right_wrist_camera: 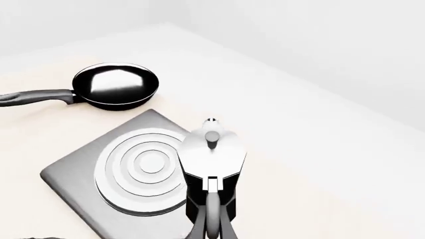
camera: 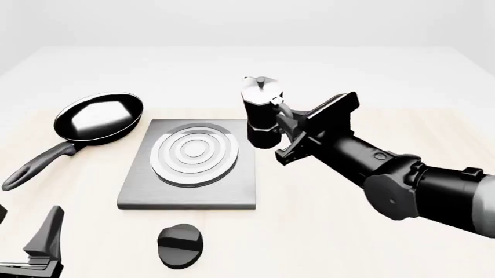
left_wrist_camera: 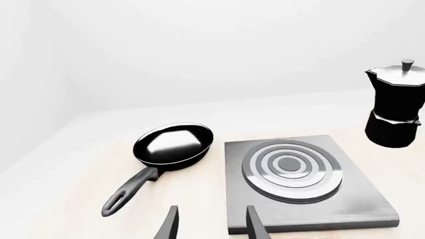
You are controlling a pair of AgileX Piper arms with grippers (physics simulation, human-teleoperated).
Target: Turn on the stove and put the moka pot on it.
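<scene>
The moka pot (camera: 261, 110) stands upright just right of the stove's far right corner; I cannot tell whether it rests on the table. My right gripper (camera: 283, 120) is shut on its curved black handle (right_wrist_camera: 211, 211). The pot also shows in the left wrist view (left_wrist_camera: 397, 107). The stove (camera: 240, 188) is a dark-grey slab with a silver ring burner (camera: 193, 153). Its black round knob (camera: 182, 246) lies on the table in front of the slab. My left gripper (left_wrist_camera: 212, 226) is open and empty, low at the near left (camera: 39, 243), away from the knob.
A black frying pan (camera: 99, 116) with a long handle (camera: 39, 165) lies left of the stove, the handle pointing to the near left. It also shows in the right wrist view (right_wrist_camera: 116, 85) and the left wrist view (left_wrist_camera: 172, 145).
</scene>
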